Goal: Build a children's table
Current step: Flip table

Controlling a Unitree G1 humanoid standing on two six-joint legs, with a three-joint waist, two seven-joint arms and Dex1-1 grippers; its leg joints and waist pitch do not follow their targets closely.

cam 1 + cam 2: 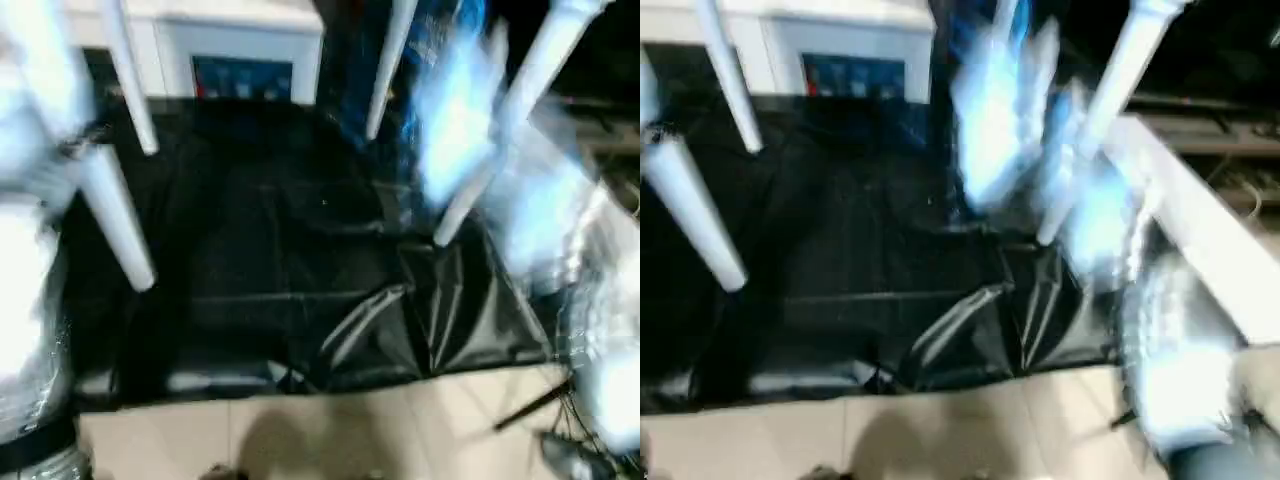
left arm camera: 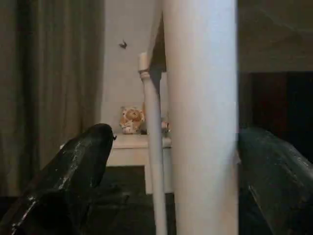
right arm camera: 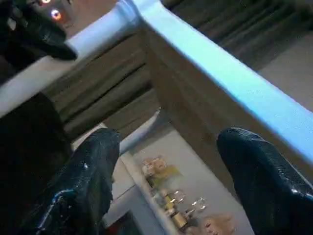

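A furnished indoor room staged for robot trials: work table draped in black sheeting [image 1: 300, 270], pale tiled floor [image 1: 330, 430], white glass-door cabinet [image 1: 240, 50], long curtains [image 2: 54, 83], soft toy [image 2: 131, 120].

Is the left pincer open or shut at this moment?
Open. In the left wrist view its two black fingers stand wide apart, with a white table leg between them.
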